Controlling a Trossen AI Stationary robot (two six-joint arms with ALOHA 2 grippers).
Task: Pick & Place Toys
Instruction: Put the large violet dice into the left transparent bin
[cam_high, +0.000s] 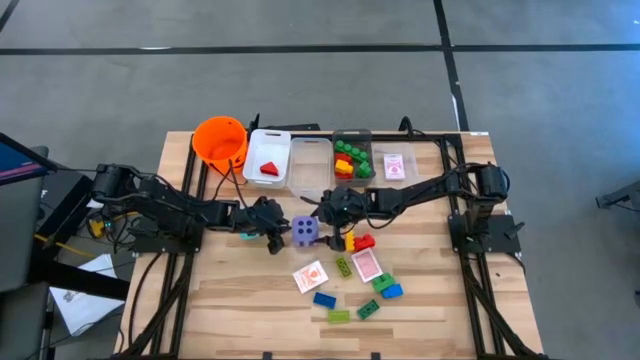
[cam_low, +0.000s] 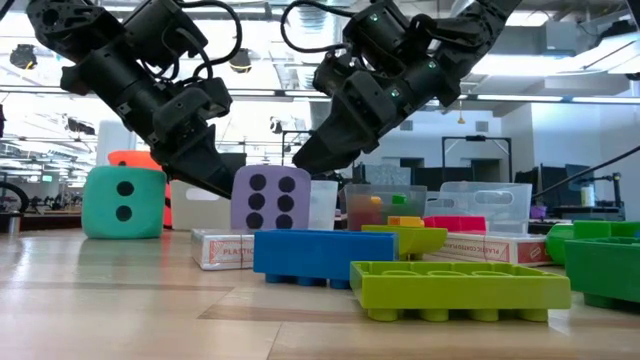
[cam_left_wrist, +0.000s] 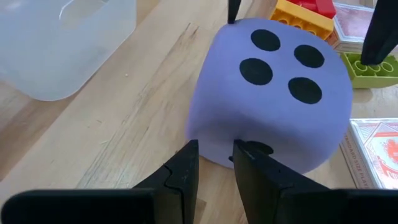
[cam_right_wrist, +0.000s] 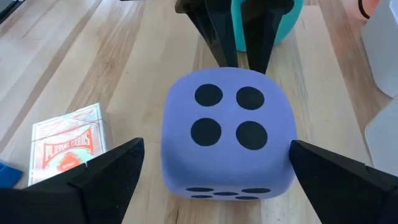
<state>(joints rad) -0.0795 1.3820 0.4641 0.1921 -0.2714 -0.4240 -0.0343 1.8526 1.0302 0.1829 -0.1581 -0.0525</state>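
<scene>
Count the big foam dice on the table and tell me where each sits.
2. The purple foam die with black dots sits mid-table between the two pincers. The teal foam die with black dots sits just beyond it on the left arm's side, mostly hidden from above.

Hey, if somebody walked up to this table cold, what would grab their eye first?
Probably the purple die at the table's middle, four dots up, with both arms converging on it. The right gripper stands wide open on either side of it, while the left gripper, fingers nearly together, noses up to its opposite face. Next, the bright orange bucket at the back edge.
</scene>
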